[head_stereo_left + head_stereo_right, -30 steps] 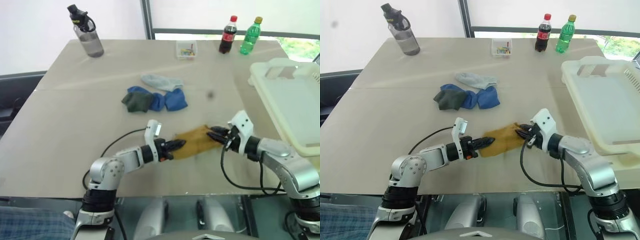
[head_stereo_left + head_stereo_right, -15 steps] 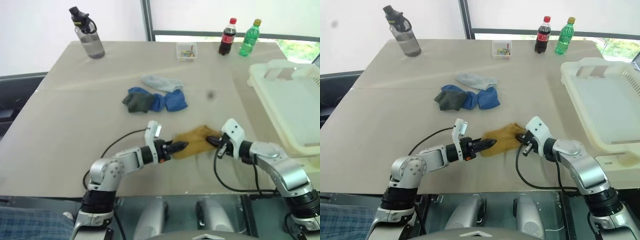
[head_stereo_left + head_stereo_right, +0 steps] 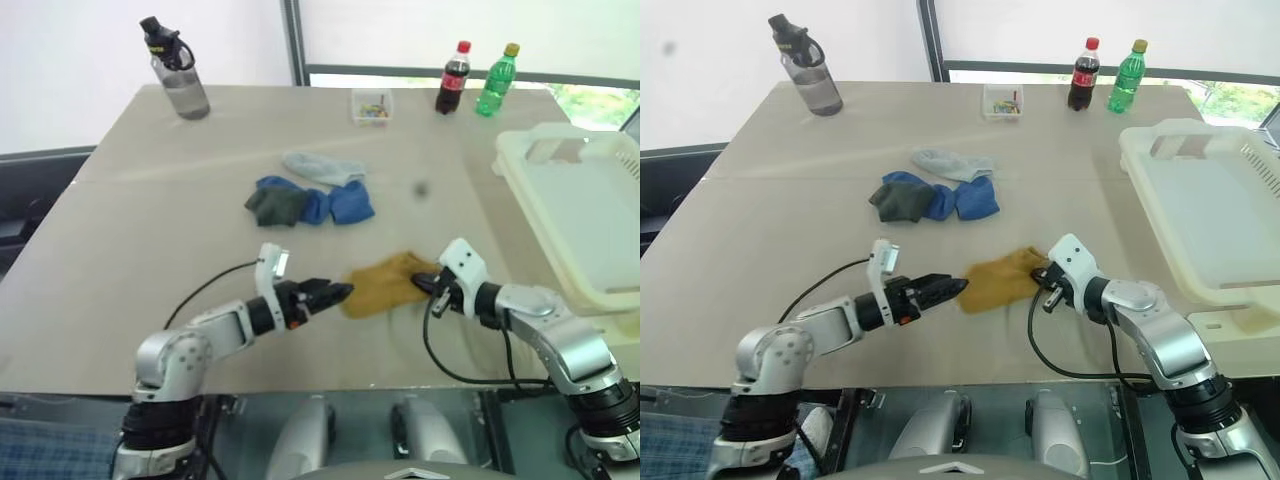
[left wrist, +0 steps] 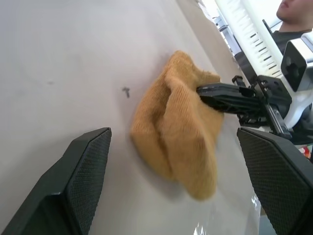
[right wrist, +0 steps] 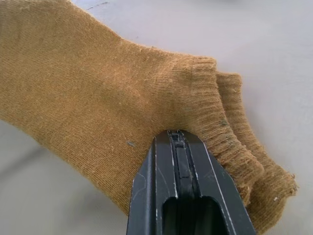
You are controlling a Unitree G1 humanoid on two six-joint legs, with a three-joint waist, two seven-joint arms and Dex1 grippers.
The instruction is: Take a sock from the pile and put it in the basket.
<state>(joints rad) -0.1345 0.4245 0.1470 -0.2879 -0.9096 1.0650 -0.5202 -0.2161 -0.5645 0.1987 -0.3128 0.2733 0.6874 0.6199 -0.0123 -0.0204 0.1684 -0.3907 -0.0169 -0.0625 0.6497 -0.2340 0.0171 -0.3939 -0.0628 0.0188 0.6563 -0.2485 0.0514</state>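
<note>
One thin pinch is all the right gripper point(image 3: 428, 284) has, clamped on the mustard sock's point(image 3: 385, 284) cuff on the table, left gripper point(image 3: 338, 293) spread wide beside it, so a lift toward the basket point(image 3: 590, 215) risks it slipping free.

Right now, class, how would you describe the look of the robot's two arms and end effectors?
Both arms are silver-grey metal with rounded joints and black bands. Each wrist carries a white camera block and a looping black cable. The left end effector and right end effector have black fingers with textured pads.
</note>
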